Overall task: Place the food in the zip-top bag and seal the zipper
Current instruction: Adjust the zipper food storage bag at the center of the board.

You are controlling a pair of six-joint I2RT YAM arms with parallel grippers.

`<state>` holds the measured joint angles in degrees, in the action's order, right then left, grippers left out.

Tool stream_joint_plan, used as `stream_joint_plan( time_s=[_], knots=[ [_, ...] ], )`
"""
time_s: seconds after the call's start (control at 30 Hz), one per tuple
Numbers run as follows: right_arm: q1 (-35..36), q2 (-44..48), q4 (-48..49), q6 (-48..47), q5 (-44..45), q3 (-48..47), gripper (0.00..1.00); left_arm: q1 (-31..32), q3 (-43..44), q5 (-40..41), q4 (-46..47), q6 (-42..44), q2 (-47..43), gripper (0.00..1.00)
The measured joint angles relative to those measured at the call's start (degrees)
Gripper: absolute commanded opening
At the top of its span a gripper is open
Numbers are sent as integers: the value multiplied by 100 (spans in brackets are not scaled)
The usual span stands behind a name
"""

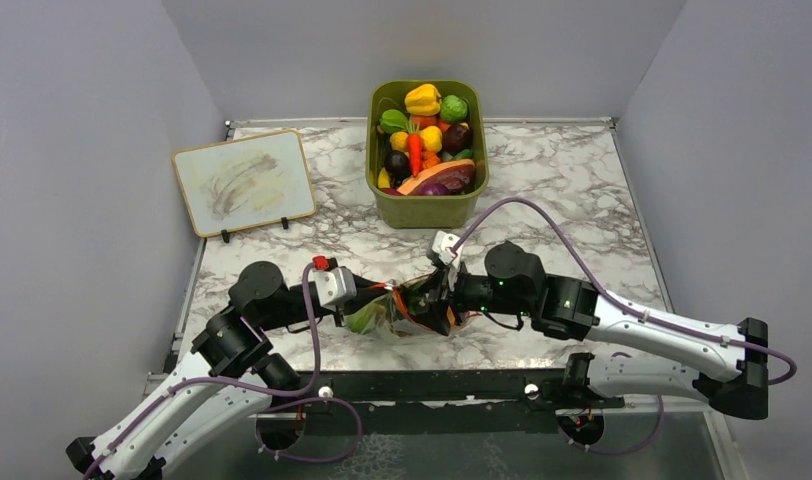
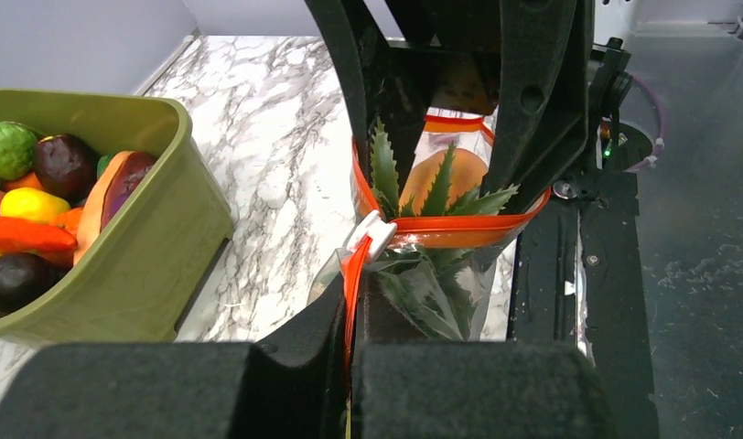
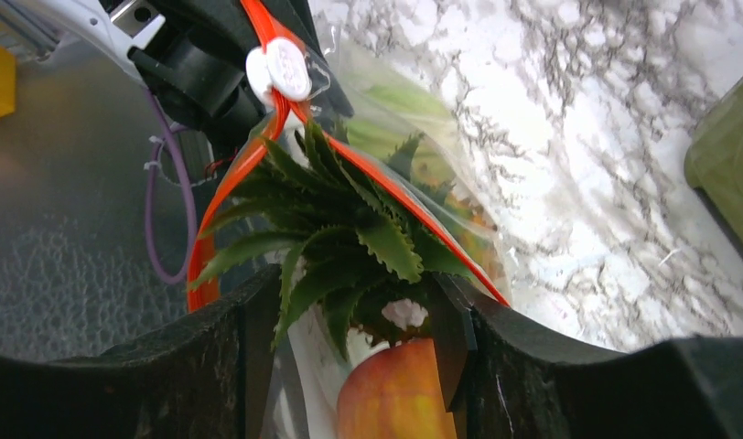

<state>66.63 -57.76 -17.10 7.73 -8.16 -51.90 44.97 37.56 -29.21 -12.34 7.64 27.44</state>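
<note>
The clear zip-top bag [image 1: 407, 318] hangs between my two grippers near the table's front edge. My left gripper [image 2: 357, 315] is shut on the orange-red zipper [image 2: 459, 227] strip beside its white slider [image 2: 372, 236]. The bag's mouth gapes open. My right gripper [image 3: 349, 302] reaches into that mouth with its fingers apart. Between them sits the orange fruit [image 3: 395, 393] with its green leafy top [image 3: 349, 229], the left finger standing off it. A light-green leafy piece shows through the bag near the left gripper [image 1: 367, 300].
An olive-green bin [image 1: 427, 210] full of toy produce stands behind the bag at the table's middle back. A small whiteboard [image 1: 244, 180] leans at the back left. The table's dark front rail lies just below the bag.
</note>
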Motion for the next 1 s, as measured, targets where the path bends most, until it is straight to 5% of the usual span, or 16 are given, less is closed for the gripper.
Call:
stream_joint_plan(
  time_s=[0.2,0.33,0.47,0.57,0.7,0.77,0.83,1.0],
  knots=[
    [0,-13,1010,-157,111,481,61,0,-2,-20,-9,61,2,0],
    [0,-92,1668,-229,105,774,74,-2,-44,-24,-11,90,-17,0],
    [0,-234,2559,-289,37,1198,75,-2,-107,-44,-15,101,-9,0],
    [2,-293,3224,-258,74,1530,68,-2,-177,-70,-4,98,-9,0],
    [39,-330,3845,-122,391,1773,34,-22,-227,-68,37,94,-42,0],
    [61,-267,4083,-22,553,1891,26,-33,-227,-52,42,96,-52,0],
    [68,-181,4133,26,684,1954,29,-33,-227,-31,70,96,-55,0],
    [70,-76,4046,39,796,1943,59,-33,-227,4,162,61,-42,0]
  ],
)
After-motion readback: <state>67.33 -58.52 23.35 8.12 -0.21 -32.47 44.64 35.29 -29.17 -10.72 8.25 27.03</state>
